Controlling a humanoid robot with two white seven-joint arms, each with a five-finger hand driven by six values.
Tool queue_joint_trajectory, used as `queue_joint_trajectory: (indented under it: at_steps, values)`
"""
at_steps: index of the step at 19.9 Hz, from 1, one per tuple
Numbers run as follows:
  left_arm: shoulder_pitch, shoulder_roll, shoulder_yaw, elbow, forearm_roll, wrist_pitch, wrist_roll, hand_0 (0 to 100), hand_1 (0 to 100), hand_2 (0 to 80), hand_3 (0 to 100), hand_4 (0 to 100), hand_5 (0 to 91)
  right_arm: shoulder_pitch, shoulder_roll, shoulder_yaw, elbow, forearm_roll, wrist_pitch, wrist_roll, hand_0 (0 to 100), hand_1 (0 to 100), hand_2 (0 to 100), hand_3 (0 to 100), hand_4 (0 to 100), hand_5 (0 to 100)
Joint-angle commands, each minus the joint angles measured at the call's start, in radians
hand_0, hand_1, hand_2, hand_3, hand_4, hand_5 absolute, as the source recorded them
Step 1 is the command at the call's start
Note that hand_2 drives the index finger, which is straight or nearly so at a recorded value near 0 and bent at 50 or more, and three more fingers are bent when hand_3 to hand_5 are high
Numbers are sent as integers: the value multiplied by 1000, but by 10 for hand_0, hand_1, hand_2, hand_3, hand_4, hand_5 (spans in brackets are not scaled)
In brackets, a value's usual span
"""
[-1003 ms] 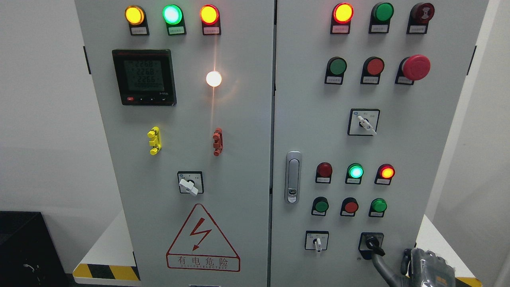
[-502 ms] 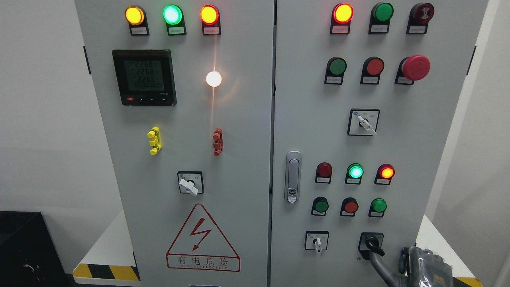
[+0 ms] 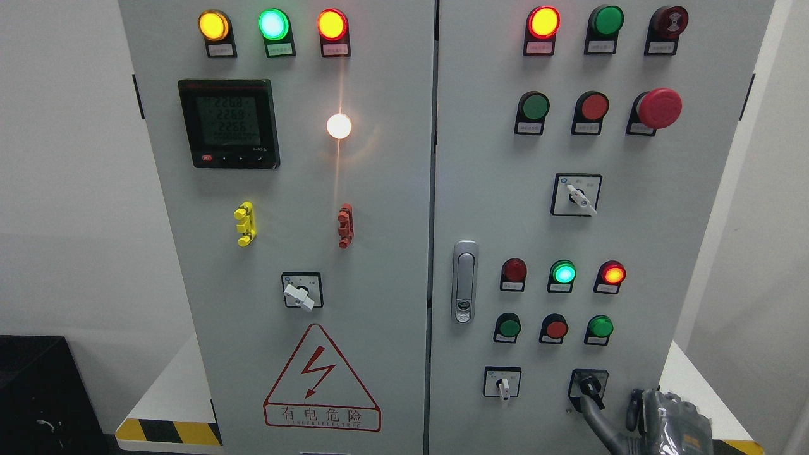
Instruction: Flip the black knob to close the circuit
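Observation:
The black knob sits on a black plate at the lower right of the grey cabinet's right door. Its handle points down and slightly right. My right hand comes in at the bottom right corner, its grey palm below and right of the knob. One long grey finger reaches up and left and touches the knob's handle from below. A second finger stands upright, apart from the knob. The hand grasps nothing. The left arm is out of view.
A white selector switch sits left of the black knob. Red and green push buttons and lit lamps are above it. A metal door latch is on the door's left edge. A white platform with hazard stripes lies beneath the cabinet.
The knob's handle has turned from pointing lower right to pointing more nearly straight down. My right hand has shifted slightly left and down, its finger following the handle.

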Motion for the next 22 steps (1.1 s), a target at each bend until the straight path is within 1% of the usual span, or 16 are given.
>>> queue_joint_trajectory:
  at_steps: [1, 6, 13, 17, 22]
  values:
    - [23, 0, 0, -31, -1, 1, 0, 120, 556, 0, 0, 0, 0, 14, 0, 56, 1, 1, -2, 9, 0, 38, 896, 1000, 928, 1000]
    - [23, 0, 0, -31, 1, 1, 0, 120, 556, 0, 0, 0, 0, 27, 2, 95, -11, 1, -2, 6, 0, 40, 894, 1000, 927, 1000]
    - [23, 0, 0, -31, 1, 1, 0, 120, 556, 0, 0, 0, 0, 58, 2, 98, -60, -1, -4, 8, 0, 42, 894, 1000, 926, 1000]
    - [23, 0, 0, -31, 1, 1, 0, 120, 556, 0, 0, 0, 0, 107, 2, 103, -126, -20, -4, 6, 0, 44, 885, 1000, 925, 1000]
    - [23, 0, 0, -31, 1, 1, 0, 120, 556, 0, 0, 0, 0, 171, 2, 132, -211, -65, -5, 6, 0, 47, 863, 1000, 912, 1000]
